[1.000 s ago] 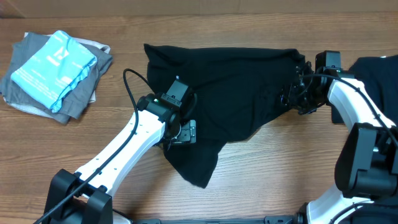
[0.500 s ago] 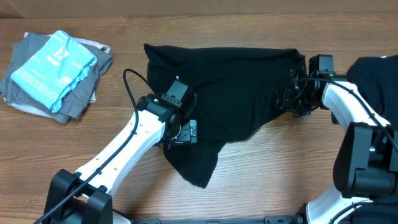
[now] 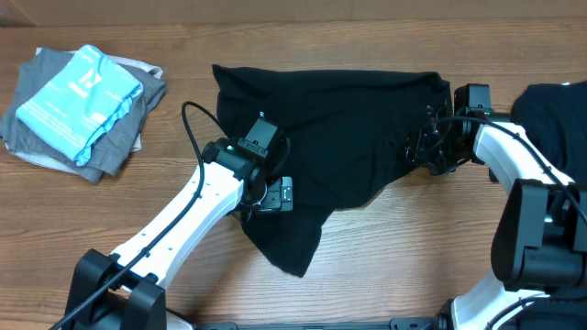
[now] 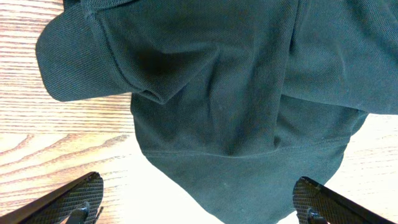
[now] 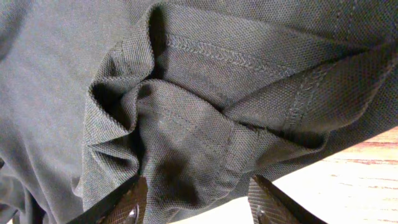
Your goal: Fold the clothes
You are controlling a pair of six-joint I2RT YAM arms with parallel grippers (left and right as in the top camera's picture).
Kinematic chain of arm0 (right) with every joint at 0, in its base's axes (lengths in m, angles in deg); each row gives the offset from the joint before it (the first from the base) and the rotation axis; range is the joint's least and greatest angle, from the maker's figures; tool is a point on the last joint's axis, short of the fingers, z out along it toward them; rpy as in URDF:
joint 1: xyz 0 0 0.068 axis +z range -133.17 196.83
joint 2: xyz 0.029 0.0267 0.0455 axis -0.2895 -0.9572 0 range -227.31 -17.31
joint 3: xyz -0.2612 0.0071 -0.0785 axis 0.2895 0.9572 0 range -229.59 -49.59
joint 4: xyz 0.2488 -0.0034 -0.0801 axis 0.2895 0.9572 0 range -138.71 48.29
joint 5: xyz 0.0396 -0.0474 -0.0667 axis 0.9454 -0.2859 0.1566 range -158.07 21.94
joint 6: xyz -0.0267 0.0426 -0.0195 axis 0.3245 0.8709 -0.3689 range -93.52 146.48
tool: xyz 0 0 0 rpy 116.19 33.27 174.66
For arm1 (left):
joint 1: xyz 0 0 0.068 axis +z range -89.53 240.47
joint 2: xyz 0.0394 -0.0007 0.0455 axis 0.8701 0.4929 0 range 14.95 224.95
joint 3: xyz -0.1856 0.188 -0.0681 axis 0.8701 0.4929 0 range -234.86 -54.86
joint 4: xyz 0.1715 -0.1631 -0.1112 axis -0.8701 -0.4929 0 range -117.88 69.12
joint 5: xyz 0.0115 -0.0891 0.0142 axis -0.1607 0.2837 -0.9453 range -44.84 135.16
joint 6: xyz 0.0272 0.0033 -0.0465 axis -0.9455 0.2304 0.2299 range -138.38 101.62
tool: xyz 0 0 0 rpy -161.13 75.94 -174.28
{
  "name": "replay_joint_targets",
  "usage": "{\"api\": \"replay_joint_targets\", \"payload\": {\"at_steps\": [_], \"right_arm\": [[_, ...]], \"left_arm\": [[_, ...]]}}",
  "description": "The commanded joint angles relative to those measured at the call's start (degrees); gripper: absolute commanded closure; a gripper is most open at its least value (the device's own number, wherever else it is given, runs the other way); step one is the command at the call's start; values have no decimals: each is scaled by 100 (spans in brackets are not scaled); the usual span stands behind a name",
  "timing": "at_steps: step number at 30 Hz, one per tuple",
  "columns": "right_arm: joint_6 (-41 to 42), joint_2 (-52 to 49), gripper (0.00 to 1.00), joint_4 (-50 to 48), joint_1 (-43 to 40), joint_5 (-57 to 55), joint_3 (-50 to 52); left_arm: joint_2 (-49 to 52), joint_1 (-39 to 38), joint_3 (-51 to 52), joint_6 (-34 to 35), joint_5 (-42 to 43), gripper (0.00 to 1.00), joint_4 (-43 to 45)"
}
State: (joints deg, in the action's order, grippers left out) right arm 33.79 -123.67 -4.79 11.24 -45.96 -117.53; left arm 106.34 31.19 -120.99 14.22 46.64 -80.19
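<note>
A black T-shirt [image 3: 339,119] lies rumpled across the middle of the table, one corner trailing toward the front [image 3: 284,247]. My left gripper [image 3: 275,194] hovers over its lower left part. In the left wrist view the left gripper [image 4: 199,190] is wide open, with the shirt's hem [image 4: 249,155] between the fingers and touching neither. My right gripper [image 3: 426,147] is at the shirt's right edge. In the right wrist view the right gripper [image 5: 198,186] is partly open around a bunched, stitched fold [image 5: 186,143].
A second black garment [image 3: 555,105] lies at the right edge behind the right arm. A stack of grey clothes [image 3: 119,137] with a light blue folded piece [image 3: 78,96] on top sits at the far left. Bare wood table [image 3: 413,257] shows in front.
The left jaws have opened wider over the shirt. The right gripper has shifted slightly left onto the shirt's right edge and its jaws have narrowed a little.
</note>
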Motion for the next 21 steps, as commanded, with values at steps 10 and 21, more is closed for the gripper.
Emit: {"api": "replay_joint_targets", "payload": {"at_steps": [10, 21], "right_arm": [[173, -22, 48, -17, 7, 48, 42], [348, -22, 58, -527, 7, 52, 389]], "left_arm": [[-76, 0, 35, -85, -39, 0, -42], [-76, 0, 35, -85, -39, 0, -44]]}}
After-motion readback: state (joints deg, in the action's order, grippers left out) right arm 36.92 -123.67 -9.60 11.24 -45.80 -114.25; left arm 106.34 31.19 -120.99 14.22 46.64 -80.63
